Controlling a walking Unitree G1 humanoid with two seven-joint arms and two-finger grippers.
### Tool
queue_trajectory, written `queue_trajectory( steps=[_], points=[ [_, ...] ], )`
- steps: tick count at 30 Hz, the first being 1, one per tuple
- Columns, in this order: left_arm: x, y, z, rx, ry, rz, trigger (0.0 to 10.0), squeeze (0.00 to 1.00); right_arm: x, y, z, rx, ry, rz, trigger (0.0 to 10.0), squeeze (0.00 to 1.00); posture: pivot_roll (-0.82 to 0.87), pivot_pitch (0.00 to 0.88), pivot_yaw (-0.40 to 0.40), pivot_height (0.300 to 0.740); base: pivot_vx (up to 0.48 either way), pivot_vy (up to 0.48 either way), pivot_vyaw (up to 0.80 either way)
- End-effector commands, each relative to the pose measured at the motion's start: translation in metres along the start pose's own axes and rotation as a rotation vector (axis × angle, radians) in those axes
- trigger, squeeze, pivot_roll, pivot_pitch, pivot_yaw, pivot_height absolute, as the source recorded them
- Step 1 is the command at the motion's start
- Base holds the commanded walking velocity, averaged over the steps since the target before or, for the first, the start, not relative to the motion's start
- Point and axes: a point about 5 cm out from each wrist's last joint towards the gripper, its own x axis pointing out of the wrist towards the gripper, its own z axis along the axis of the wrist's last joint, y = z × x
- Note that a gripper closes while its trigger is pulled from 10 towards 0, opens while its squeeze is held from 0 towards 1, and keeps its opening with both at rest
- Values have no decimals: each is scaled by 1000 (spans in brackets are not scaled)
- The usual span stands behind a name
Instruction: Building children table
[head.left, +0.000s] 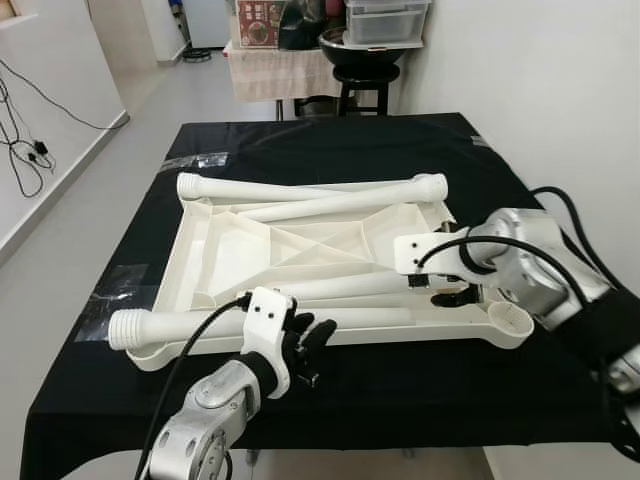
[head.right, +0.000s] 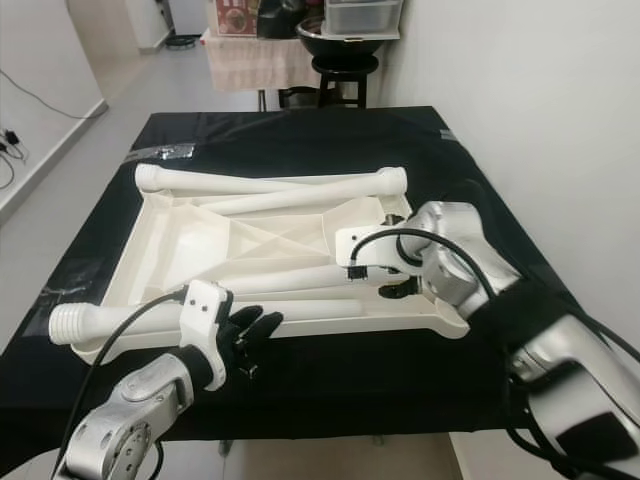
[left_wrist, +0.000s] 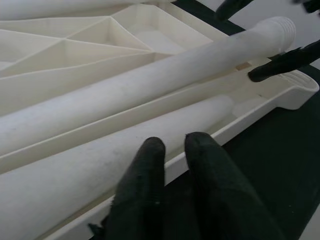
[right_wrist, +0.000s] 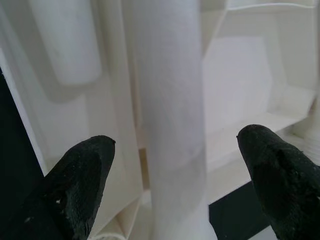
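Observation:
An upturned white plastic tabletop (head.left: 190, 250) lies on the black-covered table (head.left: 330, 140). Several white legs rest on it: one along the far rim (head.left: 310, 187), one slanted behind the middle (head.left: 340, 205), one across the near half (head.left: 340, 288), and one along the near rim (head.left: 200, 325) with its threaded end to the left. My left gripper (head.left: 305, 345) is partly open, just off the near rim beside that last leg (left_wrist: 100, 165). My right gripper (head.left: 450, 292) is open, its fingers (right_wrist: 80, 175) on either side of the right end of a leg (right_wrist: 170, 100) without touching it.
The black cloth reaches the front edge close to my body. A white wall runs along the right. Behind the table stand a black stool with a dark bowl (head.left: 362, 50) and a cloth-covered side table (head.left: 275, 70). Cables (head.left: 25, 150) hang on the left wall.

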Motion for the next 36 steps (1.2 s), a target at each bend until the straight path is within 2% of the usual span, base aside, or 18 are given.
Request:
queue_trajectory(
  steps=[1, 6, 7, 9, 10, 13, 14, 15, 25, 31, 34, 36],
  points=[
    [-2, 0, -1, -4, 12, -4, 0, 0, 6, -3, 6, -29, 33, -15, 10000, 0, -55, 59, -5, 740, 0, 0, 0],
    [-2, -1, -2, -11, 15, -1, 0, 0, 11, -9, 9, -58, 70, -26, 10000, 0, -49, 64, -10, 740, 0, 0, 0],
    [-3, -1, -3, -16, 20, 10, 1137, 0, 13, -11, 7, -78, 94, -31, 10000, 0, -52, 71, -15, 740, 0, 0, 0],
    [-4, 1, -4, -27, 22, 37, 1137, 0, 15, -16, 4, -106, 131, -31, 10000, 0, -55, 72, -16, 740, 0, 0, 0],
    [-3, 0, -4, -29, 24, 34, 10000, 0, 15, -17, 4, -115, 140, -31, 10000, 0, -58, 76, -20, 740, 0, 0, 0],
    [-3, -1, -4, -30, 27, 30, 10000, 0, 16, -19, 4, -127, 151, -32, 10000, 0, -58, 76, -20, 740, 0, 0, 0],
    [-3, -2, -5, -35, 30, 23, 10000, 0, 16, -20, 1, -149, 167, -22, 4235, 0, -62, 78, -21, 740, 0, 0, 0],
    [-3, -2, -5, -37, 30, 21, 10000, 0, 17, -19, -1, -163, 173, -11, 0, 0, -63, 78, -22, 740, 0, 0, 0],
    [-2, -3, -5, -43, 30, 23, 10000, 0, 23, -11, -4, -195, 188, 21, 0, 0, -64, 81, -29, 740, 0, 0, 0],
    [-2, -4, -6, -44, 31, 30, 10000, 0, 33, -2, -4, -215, 188, 45, 0, 0, -55, 70, -34, 740, 0, 0, 0],
    [-1, -4, -6, -43, 31, 31, 10000, 0, 34, -1, -2, -204, 167, 42, 0, 0, -52, 67, -34, 740, 0, 0, 0],
    [-2, -3, -5, -34, 31, 34, 10000, 0, 30, -8, 1, -103, 83, -18, 0, 0, -48, 60, -30, 740, 0, 0, 0]
  ],
)
